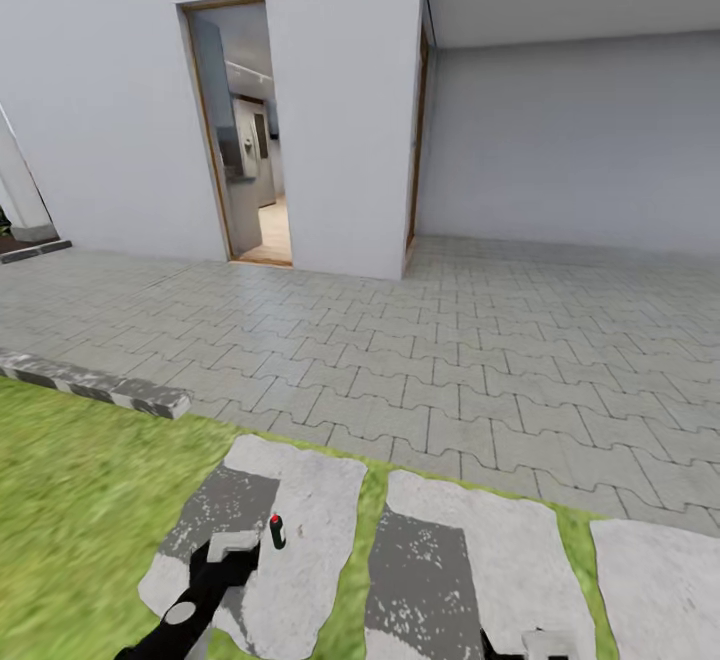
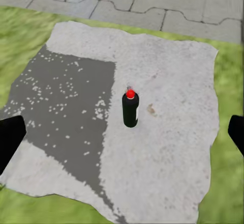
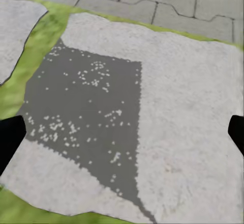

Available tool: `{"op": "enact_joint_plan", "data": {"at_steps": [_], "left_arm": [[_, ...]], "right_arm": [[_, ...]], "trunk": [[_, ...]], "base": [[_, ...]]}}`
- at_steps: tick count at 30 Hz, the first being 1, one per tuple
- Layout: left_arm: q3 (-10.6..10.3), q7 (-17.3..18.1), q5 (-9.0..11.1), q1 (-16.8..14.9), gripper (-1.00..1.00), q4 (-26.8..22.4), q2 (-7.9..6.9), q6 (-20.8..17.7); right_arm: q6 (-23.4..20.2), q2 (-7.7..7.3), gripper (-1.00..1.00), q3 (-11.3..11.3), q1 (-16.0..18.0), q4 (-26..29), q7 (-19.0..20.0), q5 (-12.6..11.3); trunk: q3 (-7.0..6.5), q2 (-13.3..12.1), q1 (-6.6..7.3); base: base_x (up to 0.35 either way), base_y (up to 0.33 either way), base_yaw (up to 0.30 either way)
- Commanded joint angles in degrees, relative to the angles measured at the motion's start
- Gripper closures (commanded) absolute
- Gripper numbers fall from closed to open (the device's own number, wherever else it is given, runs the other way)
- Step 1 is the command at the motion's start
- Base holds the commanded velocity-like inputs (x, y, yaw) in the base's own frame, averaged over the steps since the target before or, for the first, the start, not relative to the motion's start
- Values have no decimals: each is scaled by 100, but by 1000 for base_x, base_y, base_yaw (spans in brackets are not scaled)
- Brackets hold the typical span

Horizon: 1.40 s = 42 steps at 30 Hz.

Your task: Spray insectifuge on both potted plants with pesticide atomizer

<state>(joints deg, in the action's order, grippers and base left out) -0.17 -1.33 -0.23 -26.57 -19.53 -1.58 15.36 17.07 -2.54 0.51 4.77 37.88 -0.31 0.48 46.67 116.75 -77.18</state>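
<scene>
Left end effector (image 1: 232,543) | jaws spread wide, nothing gripped, just beside pesticide atomizer (image 2: 130,109) | atomizer upright on pale stepping stone (image 2: 173,147) in the lawn | advised: bottle centred between fingers, gripped low on body, red cap avoided, tipping guarded against | right end effector (image 3: 122,137): open, empty.

House yard: lawn (image 1: 70,480), paving (image 1: 450,360), doorway (image 1: 245,130).

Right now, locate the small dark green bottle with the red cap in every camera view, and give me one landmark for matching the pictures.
Head view: the small dark green bottle with the red cap stands low and left of centre, beside the left gripper.
Left wrist view: near the picture's centre, upright, with the gripper's fingers wide apart on either side.
Right wrist view: not in it.
Shared landmark: the pale stepping stone with a dark patch under the bottle.
</scene>
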Motion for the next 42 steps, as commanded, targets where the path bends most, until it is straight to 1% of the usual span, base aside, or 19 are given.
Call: {"op": "enact_joint_plan", "data": {"at_steps": [1,2,5,13,21,24,30,35,42], "left_arm": [[1,-46,5,-86,-100,6,3,15],[38,-363,43,-381,-100,8,0,-84],[128,-415,50,-394,-100,10,-12,-106],[171,-382,54,-361,-100,11,-43,-49],[183,-359,58,-365,-100,11,-50,-67],[184,-359,58,-366,-100,11,-52,-63],[184,-359,58,-366,-100,11,-53,-59],[184,-359,58,-359,-100,11,-61,-49],[155,-351,39,-358,-100,11,-48,-47]], "right_arm": [[17,-4,-100,5,37,76,-3,4],[0,-13,-100,10,388,347,1,5],[-1,-17,-100,-6,468,354,19,11],[-2,-19,-100,-11,505,259,38,22],[7,-19,-100,-4,508,221,36,21],[12,-19,-100,-6,508,123,25,17],[18,-19,-100,25,508,-258,14,11],[22,-19,-100,28,508,-294,13,11],[24,-19,-100,28,508,-292,13,5]], "trunk": [[7,2,1],[7,2,1],[7,2,1],[7,2,1],[7,2,1],[7,2,1],[7,2,1],[7,2,1],[7,2,1]], "base": [[1,-1,0],[0,0,0],[0,0,0],[23,-9,0],[260,-121,0],[299,-139,40],[301,-140,212],[231,-86,247],[27,-8,48]]}}
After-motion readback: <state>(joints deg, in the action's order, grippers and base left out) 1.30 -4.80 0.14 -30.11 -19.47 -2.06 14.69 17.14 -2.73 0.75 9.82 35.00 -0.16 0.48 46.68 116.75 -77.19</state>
